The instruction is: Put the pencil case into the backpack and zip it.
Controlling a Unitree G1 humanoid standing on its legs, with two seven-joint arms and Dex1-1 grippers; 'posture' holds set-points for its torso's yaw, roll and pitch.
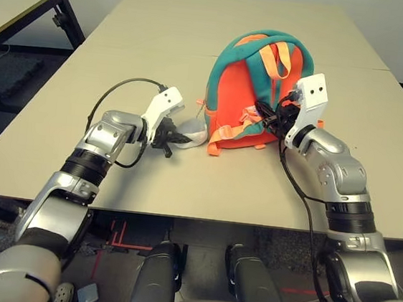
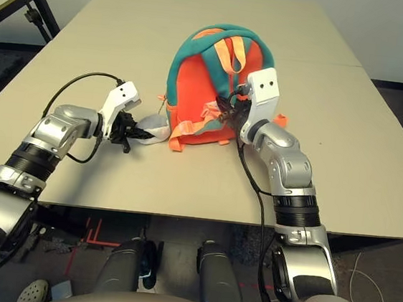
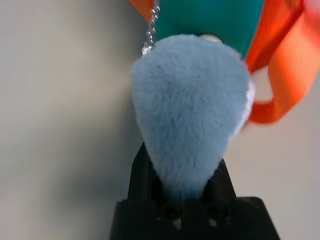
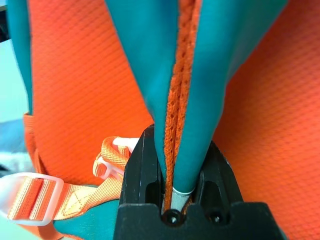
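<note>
The backpack (image 1: 239, 101), orange with teal trim and light orange straps, lies near the middle of the table. Its grey plush charm (image 1: 191, 132) hangs by a small chain at the bag's left side. My left gripper (image 1: 168, 139) is shut on the charm's narrow end (image 3: 190, 115), the black fingers (image 3: 137, 172) pressing it from both sides. My right gripper (image 1: 266, 114) is at the bag's middle, shut on a fold of teal trim (image 4: 210, 75) with an orange zip seam (image 4: 175, 120) running down it. The pencil case is out of view.
The beige table (image 1: 148, 181) reaches well past the bag on every side, with its front edge close to my body. A second table with black legs (image 1: 61, 13) stands at the far left. Loose orange straps and a clear buckle (image 4: 30, 197) lie by the bag's near edge.
</note>
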